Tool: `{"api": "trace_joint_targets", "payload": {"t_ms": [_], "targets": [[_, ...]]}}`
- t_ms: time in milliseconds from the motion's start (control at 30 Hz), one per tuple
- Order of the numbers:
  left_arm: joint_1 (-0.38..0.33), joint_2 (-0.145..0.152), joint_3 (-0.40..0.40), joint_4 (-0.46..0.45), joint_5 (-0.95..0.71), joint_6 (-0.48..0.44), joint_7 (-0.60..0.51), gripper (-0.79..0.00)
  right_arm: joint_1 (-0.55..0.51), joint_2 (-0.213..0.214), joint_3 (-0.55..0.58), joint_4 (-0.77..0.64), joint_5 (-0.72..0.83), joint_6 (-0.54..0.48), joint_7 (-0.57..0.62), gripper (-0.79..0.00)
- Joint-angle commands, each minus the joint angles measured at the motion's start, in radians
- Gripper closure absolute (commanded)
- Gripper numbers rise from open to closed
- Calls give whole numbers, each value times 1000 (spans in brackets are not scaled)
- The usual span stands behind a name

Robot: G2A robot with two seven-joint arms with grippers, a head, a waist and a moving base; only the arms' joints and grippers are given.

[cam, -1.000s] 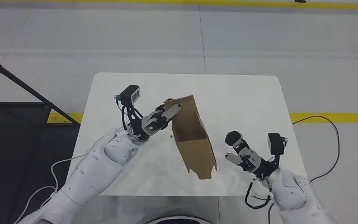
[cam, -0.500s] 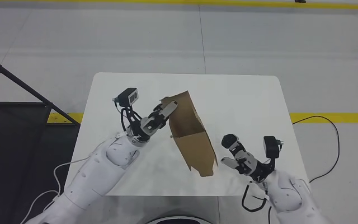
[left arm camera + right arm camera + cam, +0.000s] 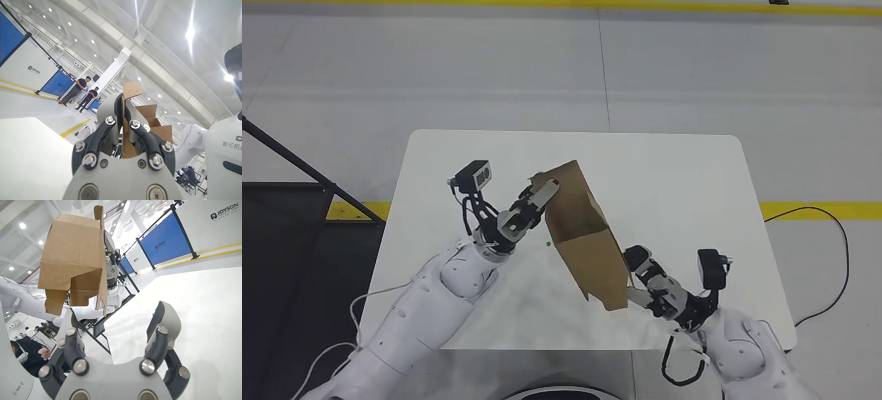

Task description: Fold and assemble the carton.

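While left claw [image 3: 540,195] pinches an upper flap of the carton [image 3: 587,240], holding it half-opened above the counter [image 3: 682,180], right claw [image 3: 636,275] gapes empty just beside the lower flaps. Step, prob.: closing the bottom. Next calls for right claw to fold a flap inward w/o crushing.

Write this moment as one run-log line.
left tool: shut on carton edge | right tool: open, close by carton's lower end | carton: opened into a tube, end flaps not folded

Right hand [image 3: 116,309] (fingers apart) near the carton [image 3: 72,247].
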Motion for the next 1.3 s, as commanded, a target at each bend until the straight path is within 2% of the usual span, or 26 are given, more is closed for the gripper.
{"api": "trace_joint_targets", "payload": {"t_ms": [0, 33, 167, 600, 933, 1133, 1267], "targets": [[2, -5, -1, -1, 9, 1, -3, 0, 0, -2, -9, -6, -15, 3, -1, -576], [3, -8, -2, -2, 11, 0, -3, 0, 0, -4, -13, -9, -21, 5, -5, -579], [7, -16, -9, 0, 19, -1, -7, 0, 2, -8, -23, -13, -29, -2, -20, -489], [20, -37, -31, 4, 14, -1, -33, 0, 4, -16, -31, -22, -26, -13, -48, -440], [27, -51, -47, 4, 14, -1, -56, 0, 2, -24, -29, -25, -27, 1, -82, -348], [33, -58, -57, 0, 15, -1, -66, 0, 3, -27, -30, -22, -27, 2, -86, -283], [37, -63, -63, -2, 14, -1, -73, 0, 4, -29, -29, -22, -28, 1, -88, -191]]}}
